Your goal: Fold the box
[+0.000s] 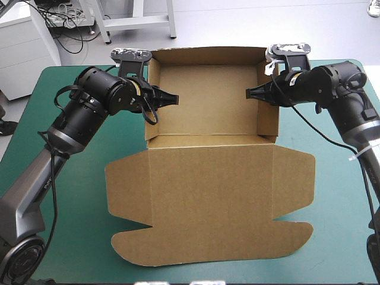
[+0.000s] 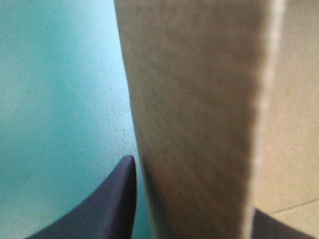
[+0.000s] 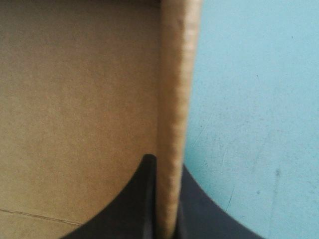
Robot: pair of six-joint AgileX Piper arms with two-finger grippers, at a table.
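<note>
Pinching box (image 1: 211,196): left hand (image 1: 170,98), right hand (image 1: 252,93).

Bright, even light comes from overhead. The box (image 1: 208,178) throws only a thin, soft shadow along its edges onto the teal-green tabletop (image 1: 332,237). In the left wrist view its raised wall looks dim beside the brightly lit tabletop.
</note>
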